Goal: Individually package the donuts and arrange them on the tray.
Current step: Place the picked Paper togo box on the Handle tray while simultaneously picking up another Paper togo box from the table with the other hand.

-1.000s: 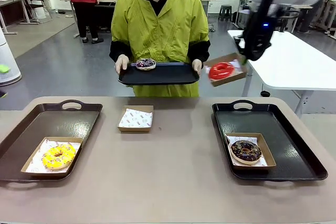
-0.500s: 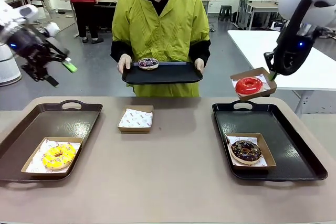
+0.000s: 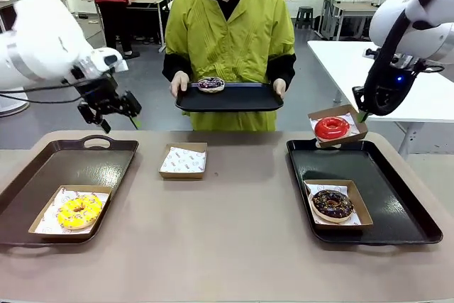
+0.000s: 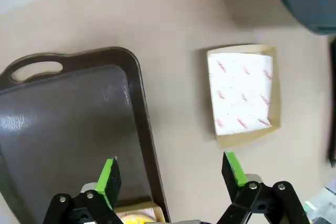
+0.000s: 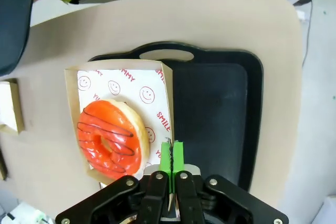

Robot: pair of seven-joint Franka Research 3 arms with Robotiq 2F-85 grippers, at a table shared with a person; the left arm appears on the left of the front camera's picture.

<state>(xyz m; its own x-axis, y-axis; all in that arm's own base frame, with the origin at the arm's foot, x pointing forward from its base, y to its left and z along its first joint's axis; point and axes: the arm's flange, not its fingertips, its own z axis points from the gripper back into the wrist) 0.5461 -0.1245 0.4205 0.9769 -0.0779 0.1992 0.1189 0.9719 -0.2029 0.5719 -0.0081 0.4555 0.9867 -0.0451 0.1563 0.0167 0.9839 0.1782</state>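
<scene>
My right gripper (image 3: 363, 113) (image 5: 171, 157) is shut on the rim of a paper-lined box (image 5: 124, 83) that carries the red-glazed donut (image 3: 331, 128) (image 5: 109, 137). It hangs just over the far end of the right tray (image 3: 397, 196) (image 5: 210, 114). The chocolate sprinkled donut (image 3: 332, 204) lies boxed on that tray. On the left tray (image 3: 64, 168) (image 4: 73, 124) lies the boxed yellow donut (image 3: 79, 211). The person holds a black tray (image 3: 234, 98) with the purple speckled donut (image 3: 211, 84). My left gripper (image 3: 117, 113) (image 4: 170, 171) hangs open above the table, between the left tray's edge and the lined box without a donut (image 3: 183, 160) (image 4: 242, 95).
The person stands at the far edge of the table, both hands on the black tray. A white table (image 3: 397, 83) stands at the back right. Bare tabletop (image 3: 227, 232) stretches between the two trays.
My right gripper lowered the red donut's box a little toward the right tray's far end. My left arm swung right, toward the table. The person lifted the black tray slightly.
</scene>
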